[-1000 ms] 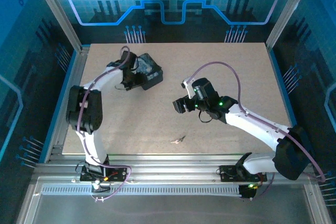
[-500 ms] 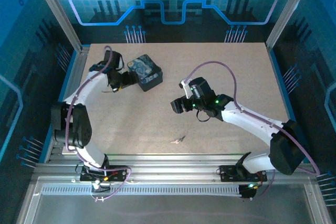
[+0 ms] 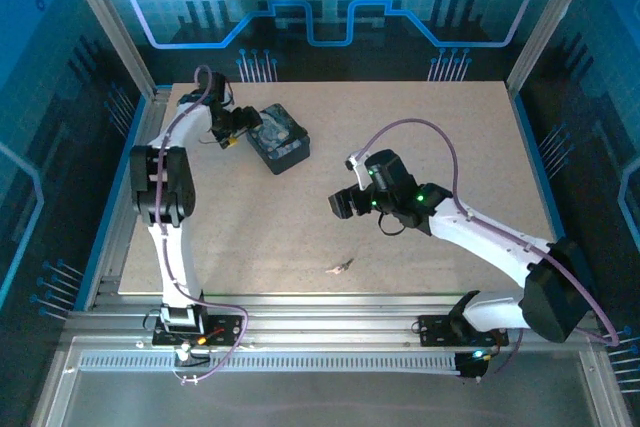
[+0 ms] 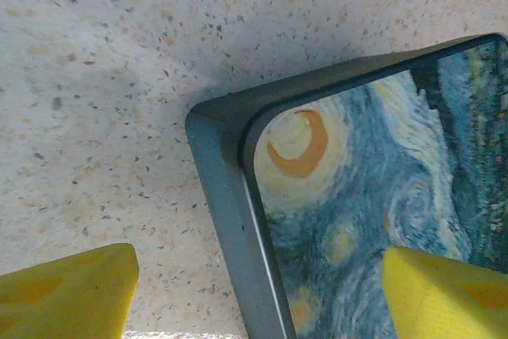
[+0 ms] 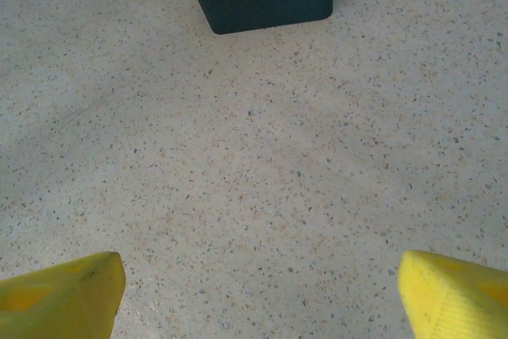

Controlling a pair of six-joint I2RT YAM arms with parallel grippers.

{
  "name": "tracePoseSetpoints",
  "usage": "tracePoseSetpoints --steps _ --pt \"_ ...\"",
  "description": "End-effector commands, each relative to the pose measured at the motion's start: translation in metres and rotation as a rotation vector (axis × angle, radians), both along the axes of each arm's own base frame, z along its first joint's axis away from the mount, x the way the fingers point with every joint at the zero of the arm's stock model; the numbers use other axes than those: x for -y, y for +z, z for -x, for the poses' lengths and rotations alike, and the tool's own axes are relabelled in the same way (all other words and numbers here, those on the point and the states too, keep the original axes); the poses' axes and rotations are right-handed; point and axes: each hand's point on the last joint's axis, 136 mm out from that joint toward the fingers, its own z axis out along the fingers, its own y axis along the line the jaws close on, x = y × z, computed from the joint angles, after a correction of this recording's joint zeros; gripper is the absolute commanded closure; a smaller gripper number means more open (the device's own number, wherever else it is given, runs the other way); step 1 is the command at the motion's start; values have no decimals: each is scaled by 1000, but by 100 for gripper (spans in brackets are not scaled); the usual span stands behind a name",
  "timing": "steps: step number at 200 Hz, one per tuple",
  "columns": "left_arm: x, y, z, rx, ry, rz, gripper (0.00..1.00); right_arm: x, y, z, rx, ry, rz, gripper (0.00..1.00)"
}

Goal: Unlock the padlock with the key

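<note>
Landmark: a dark blue tin [image 3: 278, 137] with a swirl-painted lid, on the speckled table [image 3: 420, 127].
Left gripper [image 3: 232, 129]: just beside the tin's left side. In the left wrist view its jaws stand wide apart. One yellow fingertip [image 4: 63, 291] is over bare table beside the tin and the other is over the painted lid, with the tin's rounded corner between them. It holds nothing; whether a fingertip touches the lid cannot be told.
Right gripper [image 3: 343, 203]: to the right of the tin and nearer the arm bases, well apart from it. Jaws are wide and empty, with bare table between the two yellow fingertips [image 5: 59, 295]. The tin's dark wall shows ahead of it in the right wrist view.
Key [image 3: 341, 267]: a tiny pale sliver lying flat on the table, well apart from the tin on its near side, close to the table's front edge — neither gripper touches it.
</note>
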Motion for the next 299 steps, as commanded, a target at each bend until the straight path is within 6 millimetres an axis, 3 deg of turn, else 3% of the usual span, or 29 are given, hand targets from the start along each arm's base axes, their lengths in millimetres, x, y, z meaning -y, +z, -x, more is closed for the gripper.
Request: tracePoseSetpoints --steps 1,33,75,123,147,185,207,241,272,299 --pt "16 -5 11 -60 -103 13 21 -2 -3 10 -29 15 -10 11" --pt "43 -11 25 -80 -337 -102 28 -6 -2 8 -34 23 -21 11" --pt "107 -5 42 -33 -676 -206 30 -9 -3 6 -43 25 -20 11" --pt "153 14 65 38 -856 -164 30 0 -14 -2 -49 -22 2 10" --pt "147 25 67 62 -804 -195 28 14 -16 -32 -51 -92 -21 10" --pt "139 67 70 186 -630 -145 23 26 -12 -96 -68 -150 -59 11" --pt "127 80 73 214 -502 -141 21 20 -16 -125 -93 -158 -85 11" --pt "114 83 87 205 -354 -102 20 -2 -30 -169 -134 -190 -126 12" --pt "109 89 110 224 -283 -53 20 -11 -48 -209 -159 -255 -150 13" --pt "104 88 131 229 -267 -50 20 -18 -64 -229 -178 -271 -156 12"
